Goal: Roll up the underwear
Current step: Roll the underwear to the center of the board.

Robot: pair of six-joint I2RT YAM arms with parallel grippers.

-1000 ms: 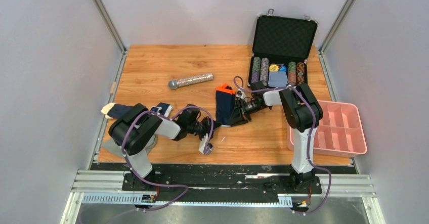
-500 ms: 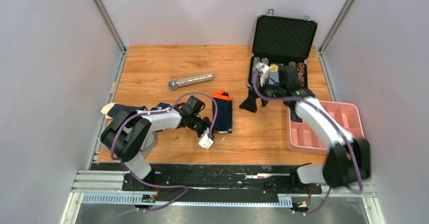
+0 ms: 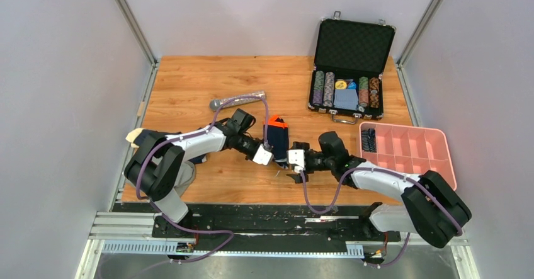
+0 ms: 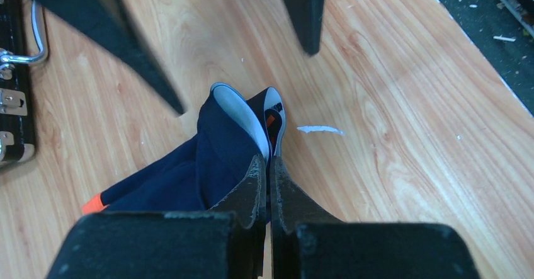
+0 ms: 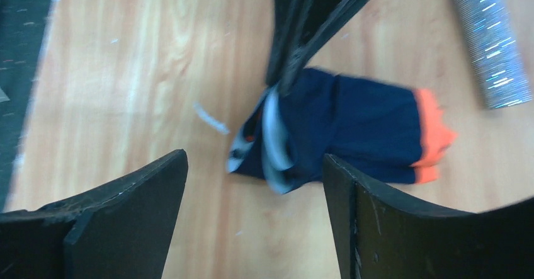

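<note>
The plain navy underwear [image 3: 278, 139] with an orange patch lies folded on the wooden table. My left gripper [image 3: 275, 159] is shut on its pale waistband edge [image 4: 242, 118] at the near end, with the navy cloth [image 4: 201, 169] bunched to the left of the fingers. My right gripper [image 3: 291, 164] hovers low just right of that edge, open with nothing between its fingers; the underwear [image 5: 352, 125] lies ahead of them. The striped underwear [image 3: 140, 138] sits rolled in the pink tray at the right.
A silver microphone [image 3: 238, 101] lies behind the underwear. An open black case [image 3: 352, 46] of poker chips stands at the back right. A pink divided tray [image 3: 409, 156] sits at the right. A small white scrap [image 4: 320, 129] lies on the wood.
My right gripper let go of the navy underwear, swung out toward the case, and came back low and open beside its near edge. My left gripper stayed shut and rose a little with the waistband.
</note>
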